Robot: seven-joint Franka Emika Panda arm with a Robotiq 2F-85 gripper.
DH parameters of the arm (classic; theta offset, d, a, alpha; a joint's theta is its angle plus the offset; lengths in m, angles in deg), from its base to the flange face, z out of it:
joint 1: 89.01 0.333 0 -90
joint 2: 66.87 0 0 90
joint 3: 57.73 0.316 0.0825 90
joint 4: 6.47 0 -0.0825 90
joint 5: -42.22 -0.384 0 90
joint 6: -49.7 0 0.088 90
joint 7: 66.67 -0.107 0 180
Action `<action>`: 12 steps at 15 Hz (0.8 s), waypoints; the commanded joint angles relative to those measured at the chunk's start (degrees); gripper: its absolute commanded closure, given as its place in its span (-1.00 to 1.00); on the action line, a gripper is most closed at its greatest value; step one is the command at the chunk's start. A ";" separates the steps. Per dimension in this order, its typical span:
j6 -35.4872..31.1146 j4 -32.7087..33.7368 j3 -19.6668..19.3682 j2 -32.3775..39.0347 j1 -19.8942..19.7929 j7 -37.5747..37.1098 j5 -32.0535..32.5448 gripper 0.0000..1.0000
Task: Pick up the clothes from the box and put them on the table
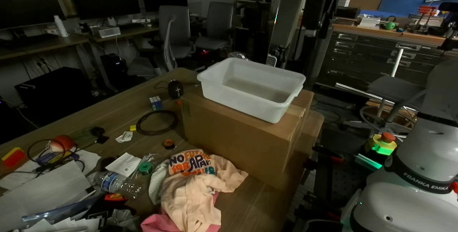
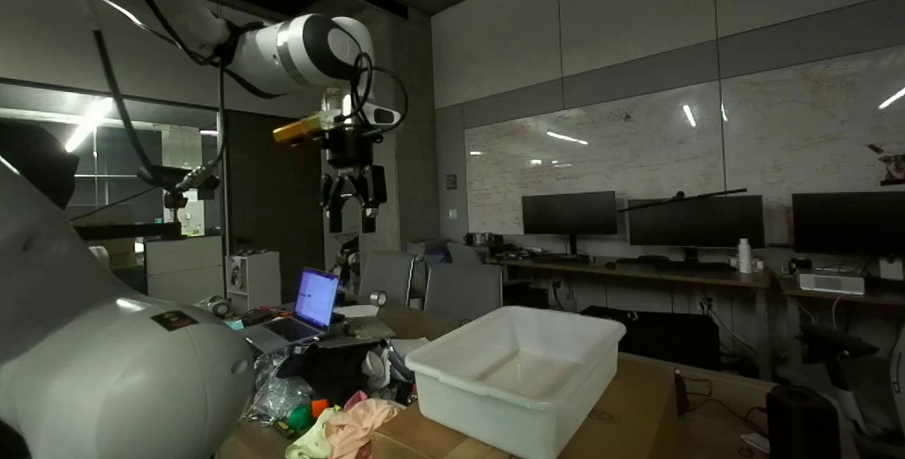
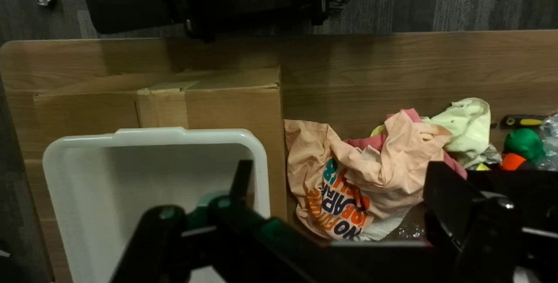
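Note:
A peach garment with colourful lettering (image 1: 191, 192) lies crumpled on the wooden table (image 1: 247, 210), with pink cloth (image 1: 157, 223) under it. Pale green cloth (image 3: 464, 124) lies beside it in the wrist view. The pile also shows in an exterior view (image 2: 360, 427), partly hidden. A white plastic tub (image 1: 243, 105) stands on a cardboard box (image 1: 232, 146) next to the pile; no clothes show inside it. My gripper (image 2: 352, 220) is open and empty, high above the table. In the wrist view its spread fingers (image 3: 340, 176) frame the peach garment well below, touching nothing.
The tub's rim (image 3: 148, 136) and the box rise above the table beside the clothes. A plastic bottle (image 1: 120, 184), papers (image 1: 46, 183) and a laptop (image 2: 316, 298) clutter the table. A cable coil (image 1: 137, 126), puzzle cube (image 1: 155, 103) and black speaker (image 1: 175, 89) lie farther along.

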 commanded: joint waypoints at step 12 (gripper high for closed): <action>-12.19 -12.73 -0.09 -13.98 -4.84 -1.34 -1.10 -1.00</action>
